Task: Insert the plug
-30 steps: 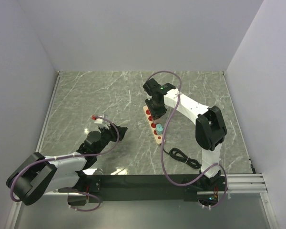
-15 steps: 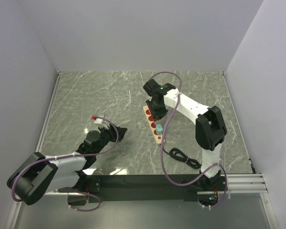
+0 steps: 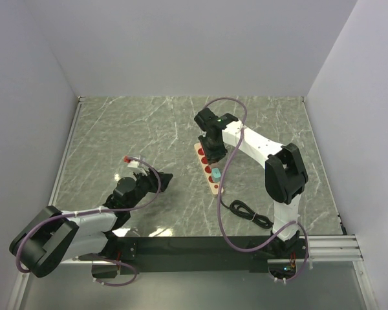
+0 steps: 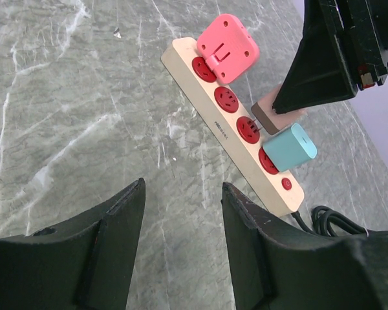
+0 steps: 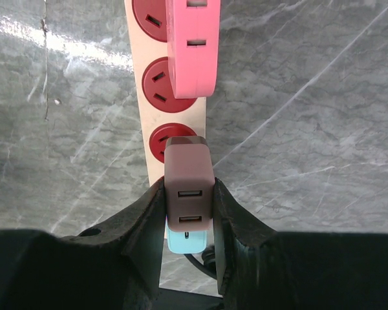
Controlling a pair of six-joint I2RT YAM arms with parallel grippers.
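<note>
Left hand (image 4: 182, 194): released and empty, low on the bench (image 3: 116, 129) at left, clear of the work.
Power strip (image 4: 227, 132): flat mid-bench; pink adapter (image 4: 227, 46) and teal charger (image 4: 289, 147) leave two sockets between them.
Plug (image 5: 189, 171): brown, prongs at the socket beside the teal charger, apparently not seated.
Right hand (image 5: 189, 194): clenched on the plug's sides, likely to press it home.

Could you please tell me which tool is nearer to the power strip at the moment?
Right. The right tool hovers directly over the power strip, holding the brown plug at a socket; the left tool sits open to the strip's left, well apart.
</note>
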